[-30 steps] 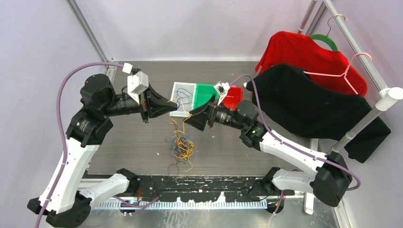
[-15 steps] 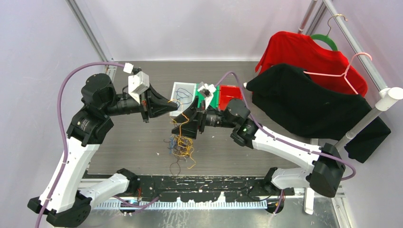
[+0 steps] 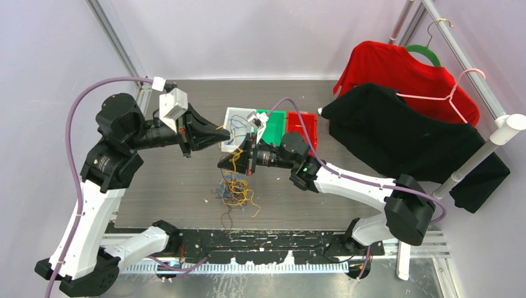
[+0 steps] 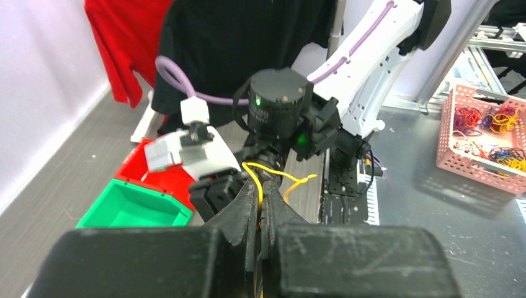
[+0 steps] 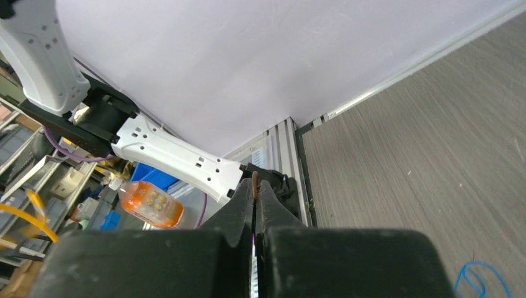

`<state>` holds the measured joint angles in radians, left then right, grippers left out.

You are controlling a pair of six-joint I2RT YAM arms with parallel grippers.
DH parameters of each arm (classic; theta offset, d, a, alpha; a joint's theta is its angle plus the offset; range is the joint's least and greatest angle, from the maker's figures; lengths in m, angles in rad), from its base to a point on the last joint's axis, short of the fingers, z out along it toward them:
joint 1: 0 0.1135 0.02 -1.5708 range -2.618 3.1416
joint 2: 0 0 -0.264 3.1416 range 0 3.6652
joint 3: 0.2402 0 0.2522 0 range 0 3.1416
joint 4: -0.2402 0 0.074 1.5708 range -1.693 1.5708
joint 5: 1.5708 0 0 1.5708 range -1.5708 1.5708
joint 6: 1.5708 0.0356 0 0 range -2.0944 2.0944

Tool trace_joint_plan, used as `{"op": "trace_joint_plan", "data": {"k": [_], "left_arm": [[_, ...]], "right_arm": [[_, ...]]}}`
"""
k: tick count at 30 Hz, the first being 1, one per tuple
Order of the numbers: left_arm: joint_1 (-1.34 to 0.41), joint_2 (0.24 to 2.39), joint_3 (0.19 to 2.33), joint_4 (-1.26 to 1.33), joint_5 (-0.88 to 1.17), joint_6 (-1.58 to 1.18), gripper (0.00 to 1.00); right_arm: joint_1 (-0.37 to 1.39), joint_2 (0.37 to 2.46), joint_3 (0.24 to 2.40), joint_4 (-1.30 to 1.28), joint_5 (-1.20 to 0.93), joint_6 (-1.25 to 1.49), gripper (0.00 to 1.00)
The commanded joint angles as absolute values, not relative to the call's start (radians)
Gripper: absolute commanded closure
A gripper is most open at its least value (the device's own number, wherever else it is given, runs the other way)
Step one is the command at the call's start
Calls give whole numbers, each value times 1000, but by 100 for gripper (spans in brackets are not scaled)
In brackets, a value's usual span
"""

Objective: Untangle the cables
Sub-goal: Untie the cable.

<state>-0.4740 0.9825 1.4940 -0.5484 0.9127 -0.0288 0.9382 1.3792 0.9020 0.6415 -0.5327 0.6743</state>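
The worktop (image 3: 173, 180) is grey wood-grain, enclosed by lilac walls (image 3: 260, 37). Garments (image 3: 397, 130) hang at right. The cables (image 3: 236, 194) lie heaped near centre, in front of three bins (image 3: 273, 121). Above the heap, the left end effector (image 3: 226, 131) and right end effector (image 3: 221, 163) face each other closely.

Left wrist view only: fingers pressed together on a yellow cable (image 4: 253, 171); a pink basket (image 4: 448, 133) sits off the worktop.

Right wrist view only: fingers pinch a thin brown cable (image 5: 254, 180); a blue cable (image 5: 474, 279) lies on the worktop.

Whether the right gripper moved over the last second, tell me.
Yes: the right gripper moved left, away from the red bin.
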Motion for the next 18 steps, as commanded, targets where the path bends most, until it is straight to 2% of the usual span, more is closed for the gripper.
{"op": "trace_joint_plan", "data": {"k": [1, 4, 18], "left_arm": [[-476, 981, 1571, -471, 878, -49, 100], [-477, 989, 1594, -452, 827, -26, 100], [-476, 1105, 1848, -445, 660, -23, 100]], "right_arm": [[952, 1377, 861, 755, -487, 706, 99], [956, 1378, 833, 761, -478, 706, 94], [958, 1489, 737, 801, -362, 747, 93]]}}
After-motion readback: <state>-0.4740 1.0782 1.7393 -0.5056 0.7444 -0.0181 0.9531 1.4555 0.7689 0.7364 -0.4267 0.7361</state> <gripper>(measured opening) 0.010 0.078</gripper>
